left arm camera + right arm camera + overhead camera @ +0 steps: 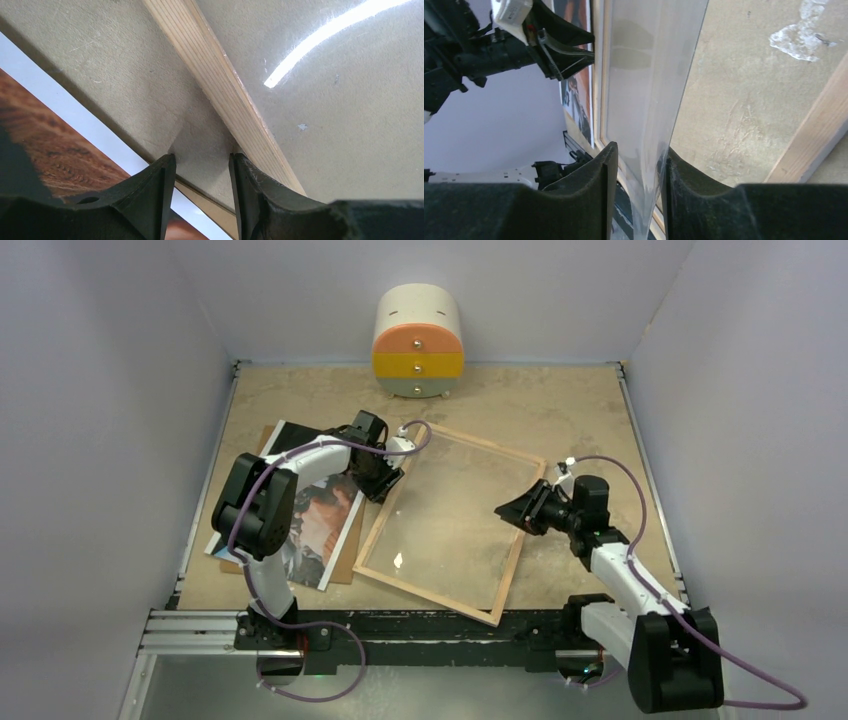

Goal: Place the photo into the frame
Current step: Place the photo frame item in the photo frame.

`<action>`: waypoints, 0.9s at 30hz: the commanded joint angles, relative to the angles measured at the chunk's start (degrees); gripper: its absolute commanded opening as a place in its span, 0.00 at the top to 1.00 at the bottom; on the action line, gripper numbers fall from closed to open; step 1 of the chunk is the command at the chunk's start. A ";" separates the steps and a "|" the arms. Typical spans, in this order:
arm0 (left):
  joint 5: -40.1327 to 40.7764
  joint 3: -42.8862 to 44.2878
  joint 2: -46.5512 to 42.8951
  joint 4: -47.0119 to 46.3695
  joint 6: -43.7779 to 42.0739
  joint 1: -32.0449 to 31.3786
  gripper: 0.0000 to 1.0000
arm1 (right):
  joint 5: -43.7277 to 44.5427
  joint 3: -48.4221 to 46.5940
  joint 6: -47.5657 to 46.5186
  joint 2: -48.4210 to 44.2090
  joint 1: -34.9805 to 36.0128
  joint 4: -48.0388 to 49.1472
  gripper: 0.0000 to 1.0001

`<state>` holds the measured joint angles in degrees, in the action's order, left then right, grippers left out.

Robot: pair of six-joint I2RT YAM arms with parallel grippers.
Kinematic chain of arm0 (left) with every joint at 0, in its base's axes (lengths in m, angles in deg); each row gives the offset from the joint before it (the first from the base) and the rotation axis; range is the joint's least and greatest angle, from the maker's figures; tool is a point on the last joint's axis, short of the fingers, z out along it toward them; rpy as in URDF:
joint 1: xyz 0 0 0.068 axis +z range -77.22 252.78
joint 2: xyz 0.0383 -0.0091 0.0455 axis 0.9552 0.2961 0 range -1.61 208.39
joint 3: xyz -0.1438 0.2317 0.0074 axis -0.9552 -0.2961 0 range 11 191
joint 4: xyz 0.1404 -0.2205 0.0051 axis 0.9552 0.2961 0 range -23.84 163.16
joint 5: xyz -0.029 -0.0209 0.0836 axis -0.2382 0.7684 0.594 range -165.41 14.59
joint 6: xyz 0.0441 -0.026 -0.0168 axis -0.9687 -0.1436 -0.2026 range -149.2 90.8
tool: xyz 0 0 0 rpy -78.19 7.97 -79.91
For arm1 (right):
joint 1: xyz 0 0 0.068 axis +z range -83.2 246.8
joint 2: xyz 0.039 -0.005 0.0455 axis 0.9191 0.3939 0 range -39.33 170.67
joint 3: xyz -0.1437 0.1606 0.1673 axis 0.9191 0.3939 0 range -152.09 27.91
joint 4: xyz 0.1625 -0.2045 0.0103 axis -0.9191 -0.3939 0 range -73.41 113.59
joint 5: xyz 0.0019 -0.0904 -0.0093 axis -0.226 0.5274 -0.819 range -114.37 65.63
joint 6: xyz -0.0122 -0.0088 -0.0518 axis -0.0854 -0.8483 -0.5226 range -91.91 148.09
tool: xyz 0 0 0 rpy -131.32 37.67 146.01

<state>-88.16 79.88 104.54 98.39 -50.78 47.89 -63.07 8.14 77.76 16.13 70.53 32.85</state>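
left pincer (201, 157) parted beside frame (220, 90) | right pincer (639, 150) parted, straddling pane (644, 75)

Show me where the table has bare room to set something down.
Bare: the far strip between the drawer unit and the frame, and the far-right corner of the table. Crowded: the left, where the photo, board and left gripper sit beside the frame.
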 commanded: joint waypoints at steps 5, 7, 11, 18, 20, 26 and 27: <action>-1.51 0.49 -0.97 -0.53 0.41 0.01 0.54 | 2.26 -2.01 -3.48 2.11 0.14 -2.26 0.47; -1.56 0.38 -0.90 -0.75 0.50 0.01 0.53 | 3.59 -2.54 -4.45 1.83 0.14 -3.23 0.39; -1.40 0.29 -0.92 -0.84 0.39 0.01 0.54 | 7.63 -4.20 -6.63 1.61 0.14 -5.77 0.11; -1.14 -0.02 -0.97 -0.98 0.39 0.01 0.54 | 9.97 -5.10 -7.37 3.64 0.14 -6.12 0.07; -1.13 -0.13 -1.08 -1.03 0.32 0.01 0.54 | 9.62 -4.93 -7.00 4.24 0.14 -5.22 0.07; -0.96 -0.15 -0.92 -1.20 0.23 0.01 0.54 | 9.21 -5.57 -6.27 5.46 0.14 -4.01 0.07; -0.96 -0.15 -0.91 -1.20 0.22 0.01 0.54 | 9.17 -5.67 -6.24 5.38 0.14 -3.76 0.08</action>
<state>-88.25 79.88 104.54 98.37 -50.81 47.89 -54.33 5.11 71.92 21.48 70.55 27.34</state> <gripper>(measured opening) 0.464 0.928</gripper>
